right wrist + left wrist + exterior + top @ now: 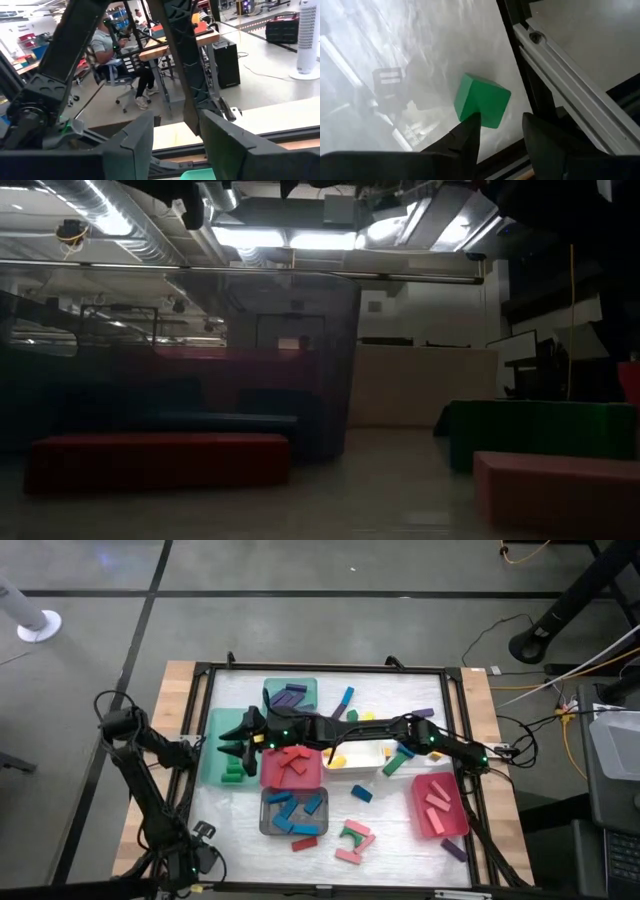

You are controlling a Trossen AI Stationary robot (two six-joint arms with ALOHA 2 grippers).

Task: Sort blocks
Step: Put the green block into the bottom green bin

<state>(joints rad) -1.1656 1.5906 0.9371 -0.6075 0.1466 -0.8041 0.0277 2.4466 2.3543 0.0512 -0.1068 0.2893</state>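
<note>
Right gripper (238, 737) hovered over the green tray (212, 770), fingers apart and empty. Left fingers (465, 140) apart by a green block (482, 100); could nudge it away.

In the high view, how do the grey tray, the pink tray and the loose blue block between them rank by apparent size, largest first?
1. and 2. Grey tray and pink tray: they look about alike, so I do not rank them.
3. Loose blue block: clearly the smallest.
</note>
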